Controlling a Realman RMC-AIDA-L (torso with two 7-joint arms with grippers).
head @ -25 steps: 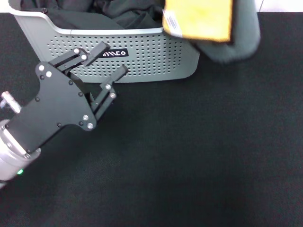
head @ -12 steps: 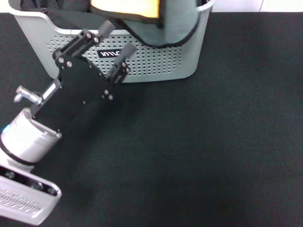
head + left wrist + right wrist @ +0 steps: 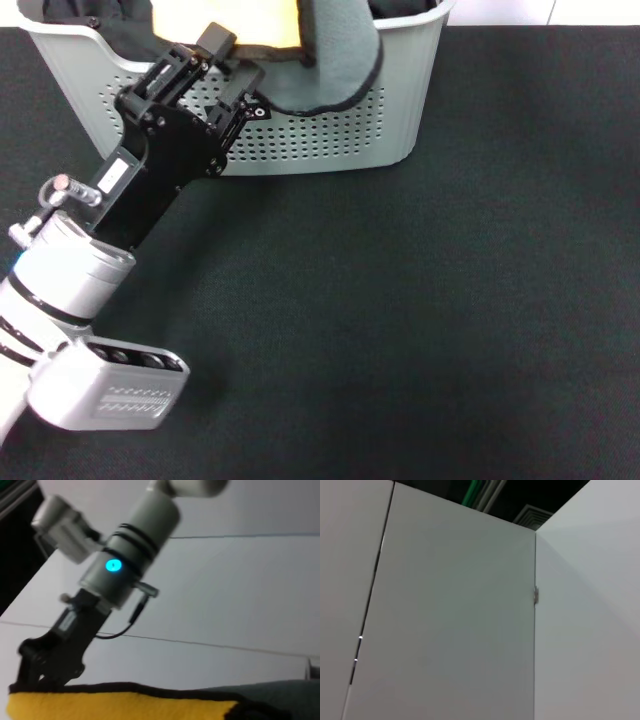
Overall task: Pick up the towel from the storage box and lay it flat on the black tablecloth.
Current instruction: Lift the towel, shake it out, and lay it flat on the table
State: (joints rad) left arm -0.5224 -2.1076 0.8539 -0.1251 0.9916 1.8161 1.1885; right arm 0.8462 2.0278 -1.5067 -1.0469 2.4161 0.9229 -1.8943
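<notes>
The towel [image 3: 335, 60] hangs over the storage box [image 3: 330, 140] at the back left, its orange-yellow side [image 3: 235, 15] to the left and its grey side draped past the front rim. My left gripper [image 3: 232, 62] is open at the towel's lower black edge, just above the box's front wall. In the left wrist view the right arm comes down from above and its gripper [image 3: 30, 672] is shut on the corner of the towel [image 3: 120, 705]. The head view does not show the right gripper. The black tablecloth [image 3: 430, 300] covers the table in front of the box.
Dark cloths [image 3: 70, 10] lie inside the box on the left, and more dark cloth [image 3: 405, 8] shows at its right end. My left arm [image 3: 70, 270] stretches from the front left corner across the tablecloth to the box.
The towel has swung left and lower, from right of the box to over its front rim. My left gripper has moved to the towel's lower edge.
</notes>
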